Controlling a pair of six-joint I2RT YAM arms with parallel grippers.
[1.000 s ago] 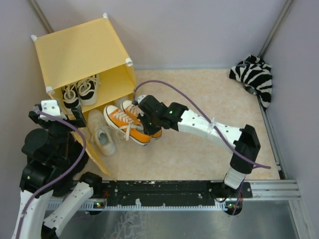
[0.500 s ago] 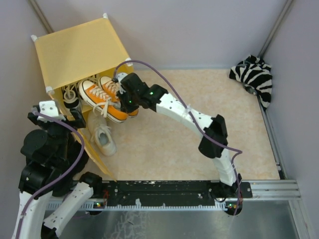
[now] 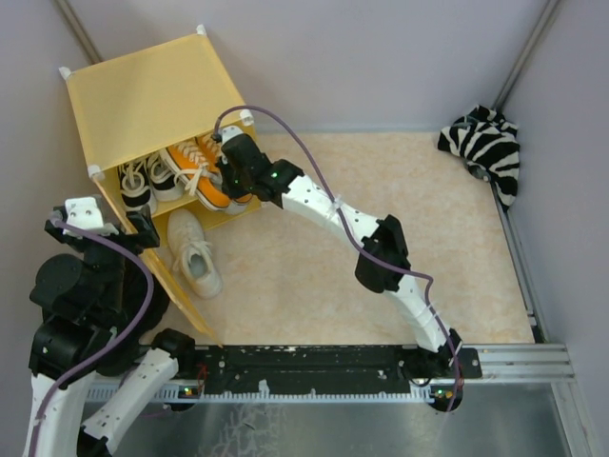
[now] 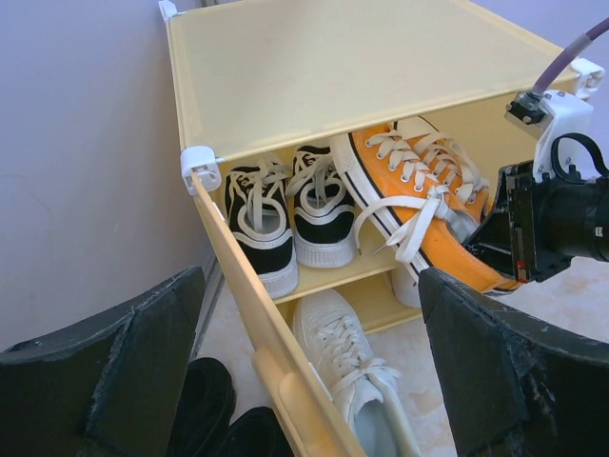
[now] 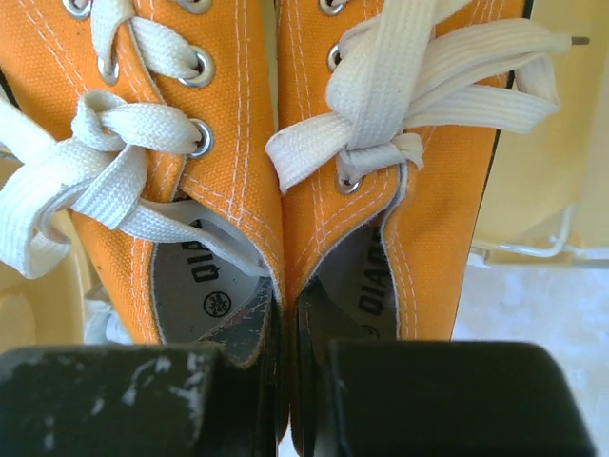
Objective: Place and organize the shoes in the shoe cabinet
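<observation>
Inside the shoe cabinet (image 3: 152,95), right pincer (image 3: 231,181) pinches orange pair (image 3: 200,171).

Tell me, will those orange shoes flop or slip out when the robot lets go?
Probably a bit floppy: the orange shoes look like soft canvas, pinched together at their inner collars by the right gripper. They look tilted, heels past the shelf edge of the shoe cabinet, so they might tip outward. The loose laces could snag.
</observation>
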